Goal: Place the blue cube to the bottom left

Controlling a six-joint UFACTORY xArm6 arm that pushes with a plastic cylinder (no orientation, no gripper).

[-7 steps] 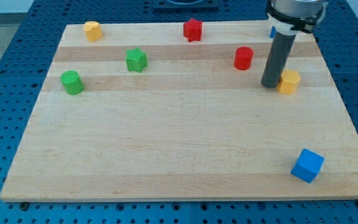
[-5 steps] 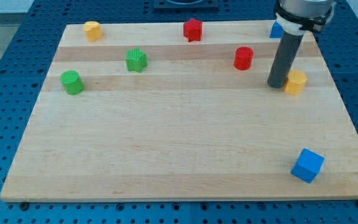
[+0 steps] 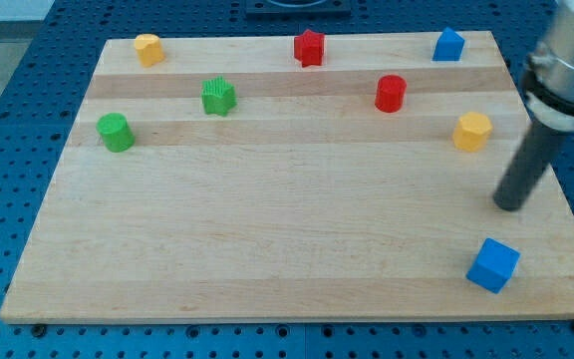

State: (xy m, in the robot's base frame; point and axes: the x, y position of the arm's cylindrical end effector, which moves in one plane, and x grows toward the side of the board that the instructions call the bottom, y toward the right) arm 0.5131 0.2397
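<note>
My tip (image 3: 509, 207) sits just above the blue cube (image 3: 492, 265), slightly to its right, not touching; a bare rod, no jaws

Wooden board (image 3: 267, 239) holds yellow (image 3: 147, 48), red (image 3: 309, 47) and green (image 3: 218, 96) blocks; perforated blue table (image 3: 8, 150) beneath.

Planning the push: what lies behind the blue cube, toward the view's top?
My tip stands just above the blue cube, apart from it, with the yellow block farther up. Nothing covered.
</note>
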